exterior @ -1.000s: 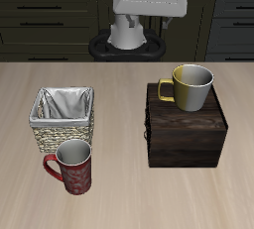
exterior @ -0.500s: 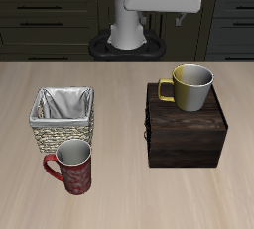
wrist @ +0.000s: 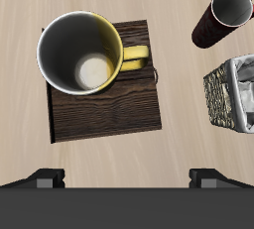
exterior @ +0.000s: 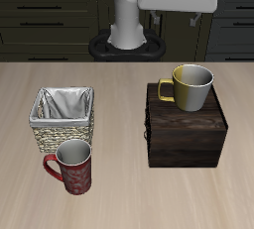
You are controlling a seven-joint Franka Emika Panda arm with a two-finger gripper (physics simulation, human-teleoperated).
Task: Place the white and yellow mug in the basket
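Observation:
The white and yellow mug [exterior: 190, 86] stands upright on the middle of a dark brown wooden box [exterior: 186, 129]. In the wrist view the mug [wrist: 84, 55] shows from above, with its pale inside and yellow handle. The wicker basket [exterior: 63, 118] with grey-white lining stands on the table apart from the box; only one side of it [wrist: 236, 96] shows in the wrist view. My gripper [exterior: 181, 5] hangs high up behind the mug, near the back of the table. Its fingertips [wrist: 48, 178] stand wide apart, open and empty.
A dark red patterned mug [exterior: 72, 168] stands just in front of the basket, near the table's front edge; it also shows in the wrist view [wrist: 224, 16]. The robot's base [exterior: 127, 35] stands at the table's back. Dark cabinets run behind.
My gripper has moved sideways along the back of the table, from above the middle to behind the mug on the box. Nothing on the table has moved.

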